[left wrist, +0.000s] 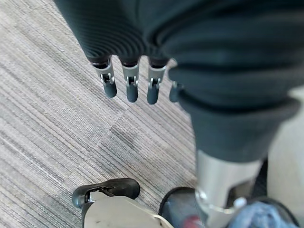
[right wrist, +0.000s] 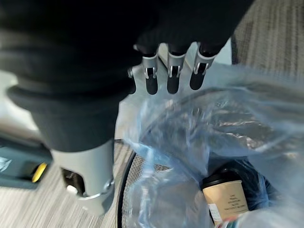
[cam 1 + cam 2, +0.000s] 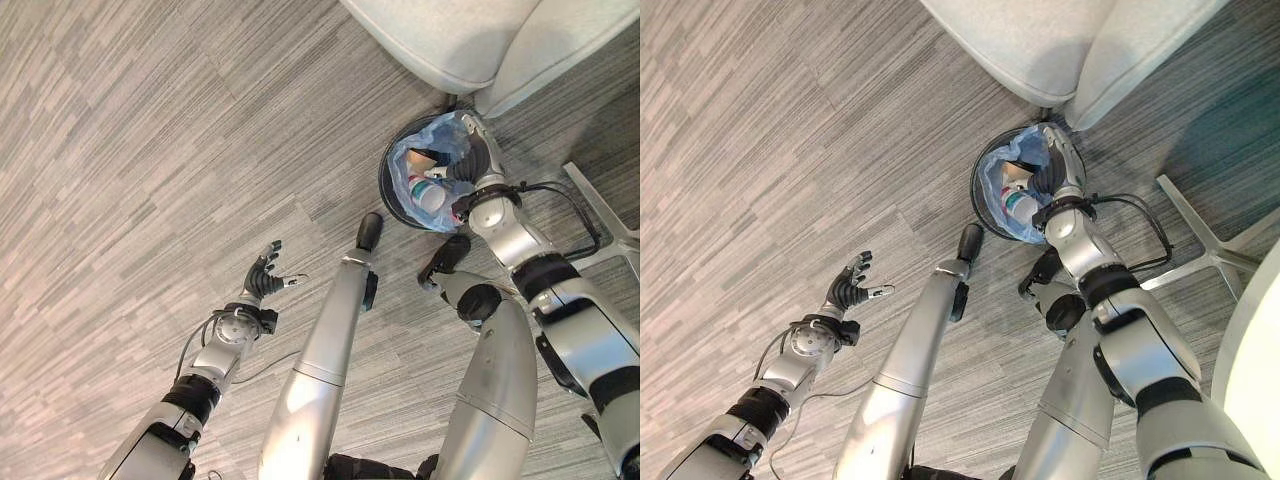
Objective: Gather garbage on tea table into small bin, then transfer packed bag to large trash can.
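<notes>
The small bin [image 3: 392, 190], a round black container lined with a blue bag [image 3: 412, 160], is standing on the grey carpet [image 3: 150, 150] just below the edge of a pale grey seat [image 3: 470, 40]. The seat is running out of frame at the top, and its full shape cannot be made out. The bin's far rim is sitting just clear of that seat edge. Beside the bin, a white chair-base leg [image 3: 1200, 250] is lying on the carpet.

The right hand [image 3: 478, 135] is reaching over the bin at the side nearest the seat. Its fingers [image 2: 173, 76] are extending straight above the bag's crumpled rim, gripping nothing. The arm is covering part of the bin's opening.

Inside the bag, a brown paper cup with a dark lid [image 2: 225, 192] and a white bottle [image 3: 430, 195] are showing; the remaining contents are hidden by plastic folds.

The left hand [image 3: 264, 277] is hanging over bare carpet, well apart from the bin, fingers [image 1: 130, 85] relaxed and spread, holding nothing. Open carpet is extending beyond it, away from the bin.
</notes>
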{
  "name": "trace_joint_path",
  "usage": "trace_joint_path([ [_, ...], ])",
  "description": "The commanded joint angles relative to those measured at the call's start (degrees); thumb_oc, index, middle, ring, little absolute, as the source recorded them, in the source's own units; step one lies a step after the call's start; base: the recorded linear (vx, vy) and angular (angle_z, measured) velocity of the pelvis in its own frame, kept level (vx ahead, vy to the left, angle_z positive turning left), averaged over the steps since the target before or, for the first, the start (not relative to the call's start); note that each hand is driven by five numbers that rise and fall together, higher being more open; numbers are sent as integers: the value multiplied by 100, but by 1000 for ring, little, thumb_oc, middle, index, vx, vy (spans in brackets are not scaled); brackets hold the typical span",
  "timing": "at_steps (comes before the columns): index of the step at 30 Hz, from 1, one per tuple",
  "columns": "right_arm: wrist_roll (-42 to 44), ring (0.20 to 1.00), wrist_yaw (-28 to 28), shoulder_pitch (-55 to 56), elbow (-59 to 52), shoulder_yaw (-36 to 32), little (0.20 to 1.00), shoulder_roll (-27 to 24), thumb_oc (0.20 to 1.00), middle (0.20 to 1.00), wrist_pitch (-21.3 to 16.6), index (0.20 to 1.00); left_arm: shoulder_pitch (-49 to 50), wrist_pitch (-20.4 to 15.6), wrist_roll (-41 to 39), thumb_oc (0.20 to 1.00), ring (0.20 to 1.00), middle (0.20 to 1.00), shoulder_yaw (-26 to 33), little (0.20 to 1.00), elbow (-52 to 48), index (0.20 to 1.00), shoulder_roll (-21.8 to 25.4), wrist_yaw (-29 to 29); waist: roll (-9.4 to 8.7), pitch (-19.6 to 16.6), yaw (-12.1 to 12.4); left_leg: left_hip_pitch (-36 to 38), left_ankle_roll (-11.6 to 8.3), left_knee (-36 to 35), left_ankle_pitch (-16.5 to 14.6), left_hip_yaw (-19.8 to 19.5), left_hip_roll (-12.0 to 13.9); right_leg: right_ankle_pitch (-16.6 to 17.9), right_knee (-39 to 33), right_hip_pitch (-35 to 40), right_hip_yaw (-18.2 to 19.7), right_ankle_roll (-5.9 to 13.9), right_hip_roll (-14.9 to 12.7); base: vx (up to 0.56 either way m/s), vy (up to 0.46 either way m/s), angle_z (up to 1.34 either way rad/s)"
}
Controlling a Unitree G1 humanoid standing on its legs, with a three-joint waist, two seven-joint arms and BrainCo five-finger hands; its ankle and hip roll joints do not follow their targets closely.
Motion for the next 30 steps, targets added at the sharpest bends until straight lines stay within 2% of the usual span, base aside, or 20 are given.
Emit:
trace_joint_path([
  [1, -1185, 1000, -76, 332, -436, 370, 1000, -208, 1000, 1000, -196, 1000, 535, -89, 320, 1000, 1000, 1000, -17, 1000, 159, 1000, -105, 34, -4, -691, -109, -19, -257, -753, 189, -3, 70, -437, -290, 154, 770, 712, 35, 10, -26, -8],
  [6, -2085, 1000, 82, 224, -376, 989, 1000, -472, 1000, 1000, -129, 1000, 599, -142, 414, 1000, 1000, 1000, -5, 1000, 223, 1000, -38, 18, -55, -721, -140, 129, -276, -911, 180, -18, 141, -399, -464, 298, 715, 781, 74, 5, -14, -4],
  [9, -2583, 1000, 207, -212, 338, 1670, 1000, -490, 1000, 1000, 32, 1000, 559, -185, 366, 1000, 1000, 1000, -76, 1000, 223, 1000, 121, 30, -62, -685, -90, 153, -286, -998, 202, -18, 164, -368, -580, 348, 676, 844, 69, 13, -12, 0],
  [11, -2902, 1000, 399, -469, 1257, 2225, 1000, -276, 1000, 1000, 184, 1000, 509, -226, 253, 1000, 1000, 1000, -182, 1000, 218, 1000, 196, 31, -8, -639, -10, 40, -284, -913, 214, -45, 80, -404, -478, 236, 690, 838, 21, 42, -40, 2],
  [12, -2901, 1000, 397, -472, 1261, 2227, 1000, -272, 1000, 1000, 182, 1000, 509, -226, 253, 1000, 1000, 1000, -180, 1000, 218, 1000, 196, 31, -9, -640, -12, 38, -283, -912, 213, -45, 79, -405, -476, 234, 690, 838, 20, 35, -49, 6],
  [14, -2965, 1000, 598, -404, 2221, 2393, 1000, 38, 1000, 1000, 321, 1000, 429, -244, 195, 1000, 1000, 1000, -316, 1000, 168, 1000, 247, 18, 87, -559, 74, -154, -277, -688, 192, -51, -27, -486, -222, 53, 773, 761, -27, 34, -61, 12],
  [16, -2948, 1000, 707, -329, 2437, 2414, 1000, 126, 1000, 1000, 361, 1000, 387, -241, 223, 1000, 1000, 1000, -361, 1000, 161, 1000, 258, 12, 114, -515, 91, -217, -281, -580, 180, -40, -37, -517, -121, -6, 813, 720, -21, 3, -32, 18],
  [17, -2908, 200, 750, -265, 2497, 2371, 200, 203, 200, 200, 368, 200, 341, -228, 248, 1000, 1000, 1000, -364, 1000, 176, 1000, 234, 21, 109, -500, 96, -237, -280, -544, 166, -34, -33, -527, -102, -26, 839, 709, 6, -7, -30, 6],
  [22, -2703, 200, 722, -186, 2381, 2236, 200, 197, 200, 200, 300, 200, 258, -228, 278, 1000, 1000, 1000, -361, 1000, 203, 1000, 196, 20, 78, -478, 62, -196, -285, -571, 180, -26, -1, -484, -136, 3, 837, 714, 63, -9, -6, -1],
  [30, -2247, 200, 566, -235, 1519, 1884, 200, -173, 200, 200, 207, 200, 216, -153, 328, 1000, 1000, 1000, -270, 1000, 284, 1000, 142, -17, -19, -475, -52, 292, -306, -1042, 268, -3, 160, -284, -615, 452, 732, 799, 259, -49, -21, -7],
])
